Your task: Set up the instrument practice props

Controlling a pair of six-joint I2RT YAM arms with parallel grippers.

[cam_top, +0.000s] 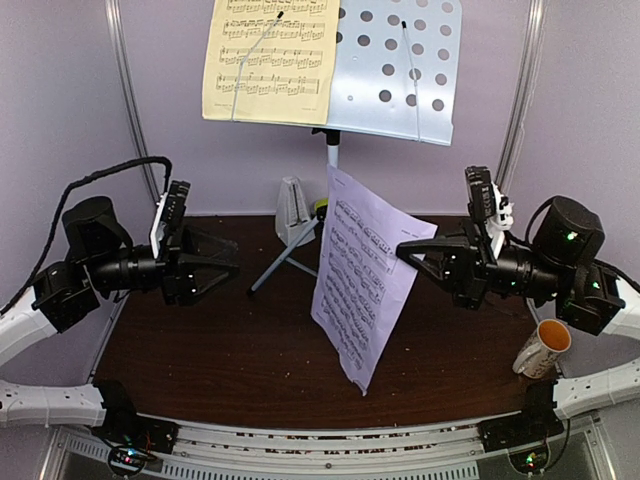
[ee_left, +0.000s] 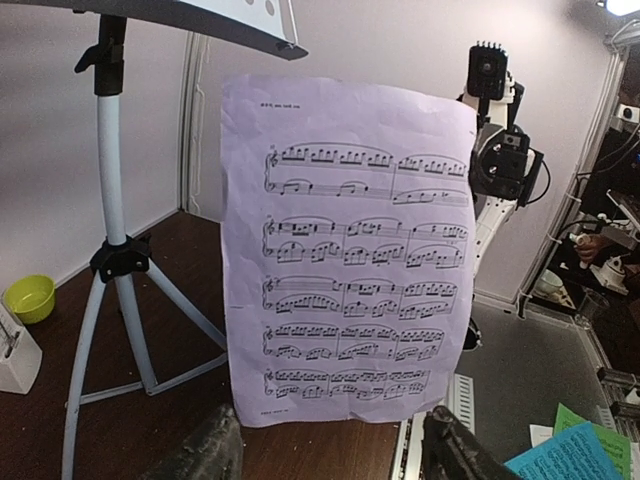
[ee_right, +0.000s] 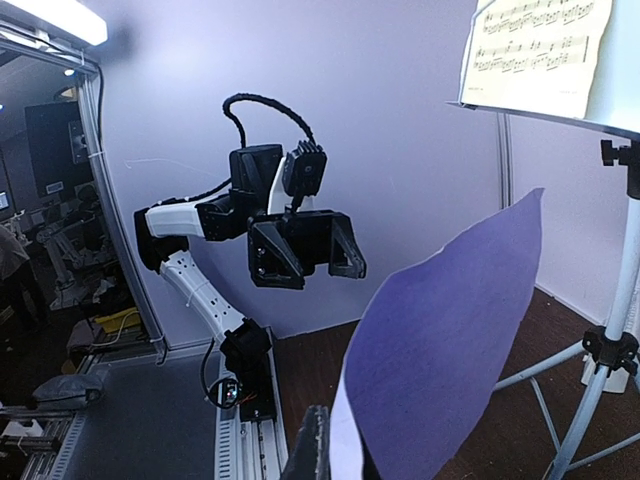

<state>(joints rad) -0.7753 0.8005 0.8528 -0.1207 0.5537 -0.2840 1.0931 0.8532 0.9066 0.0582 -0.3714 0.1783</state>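
The white perforated music stand (cam_top: 400,70) stands at the back on its grey tripod (cam_top: 290,255), and the yellow sheet (cam_top: 265,60) rests on its left half. The small white metronome (cam_top: 292,210) stands by the tripod. My right gripper (cam_top: 407,250) is shut on the right edge of the lilac sheet (cam_top: 362,285) and holds it upright above mid-table. The right wrist view shows the sheet's blank back (ee_right: 450,340) pinched at my gripper (ee_right: 335,445). My left gripper (cam_top: 225,270) is open and empty, facing the printed side (ee_left: 350,250) from the left, apart from it.
A white mug with an orange inside (cam_top: 545,348) stands at the right edge near the right arm. A small green bowl (ee_left: 30,297) sits at the back by the tripod (ee_left: 115,260). The metronome (ee_left: 12,355) shows at the left wrist view's left edge.
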